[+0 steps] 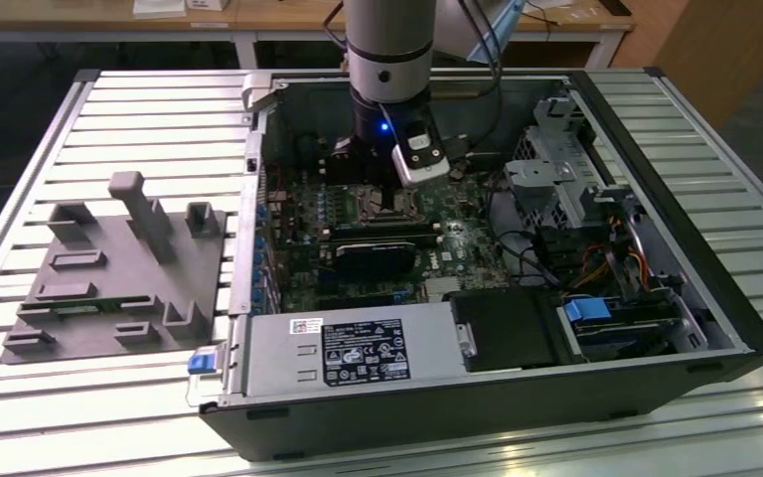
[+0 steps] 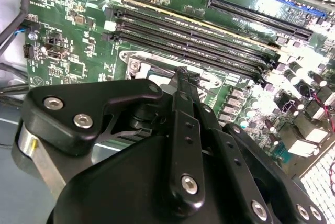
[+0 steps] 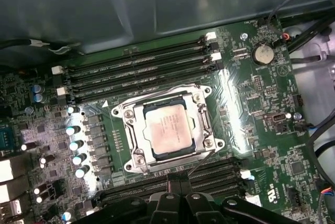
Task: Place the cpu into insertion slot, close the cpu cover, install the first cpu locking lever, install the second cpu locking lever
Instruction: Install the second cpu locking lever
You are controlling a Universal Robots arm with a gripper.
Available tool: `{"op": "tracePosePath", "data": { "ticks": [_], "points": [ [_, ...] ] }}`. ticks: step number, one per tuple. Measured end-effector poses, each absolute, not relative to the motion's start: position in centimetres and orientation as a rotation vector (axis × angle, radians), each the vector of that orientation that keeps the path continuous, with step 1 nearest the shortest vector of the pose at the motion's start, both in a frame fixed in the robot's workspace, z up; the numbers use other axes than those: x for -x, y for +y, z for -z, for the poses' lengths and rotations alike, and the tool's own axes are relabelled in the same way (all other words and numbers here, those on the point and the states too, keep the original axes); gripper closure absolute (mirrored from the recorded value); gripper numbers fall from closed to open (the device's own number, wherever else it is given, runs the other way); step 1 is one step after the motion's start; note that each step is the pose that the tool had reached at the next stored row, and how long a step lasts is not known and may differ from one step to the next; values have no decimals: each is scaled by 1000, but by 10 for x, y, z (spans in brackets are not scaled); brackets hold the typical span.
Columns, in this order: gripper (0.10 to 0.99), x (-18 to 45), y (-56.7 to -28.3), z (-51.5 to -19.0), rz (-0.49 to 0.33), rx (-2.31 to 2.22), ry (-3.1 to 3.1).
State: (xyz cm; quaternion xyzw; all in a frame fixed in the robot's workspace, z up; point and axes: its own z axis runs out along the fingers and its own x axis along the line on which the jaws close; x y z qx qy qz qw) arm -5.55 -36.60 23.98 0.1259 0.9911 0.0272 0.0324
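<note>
Black end effector (image 3: 179, 181), closed and empty, just beside cpu cover (image 3: 203, 123)

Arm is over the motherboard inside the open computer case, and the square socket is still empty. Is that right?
Not quite: the socket is not empty. The first wrist view shows the chip seated in it. The arm is over the motherboard inside the open computer case, as you say.
</note>
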Motion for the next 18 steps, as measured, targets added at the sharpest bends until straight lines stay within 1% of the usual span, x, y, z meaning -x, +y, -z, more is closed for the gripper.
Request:
{"op": "tracePosePath", "data": {
  "ticks": [13, 18],
  "points": [
    [984, 61, -370, -237, -103, -389, 3052],
    [984, 63, -373, -234, -133, -390, 3053]
  ]
}}
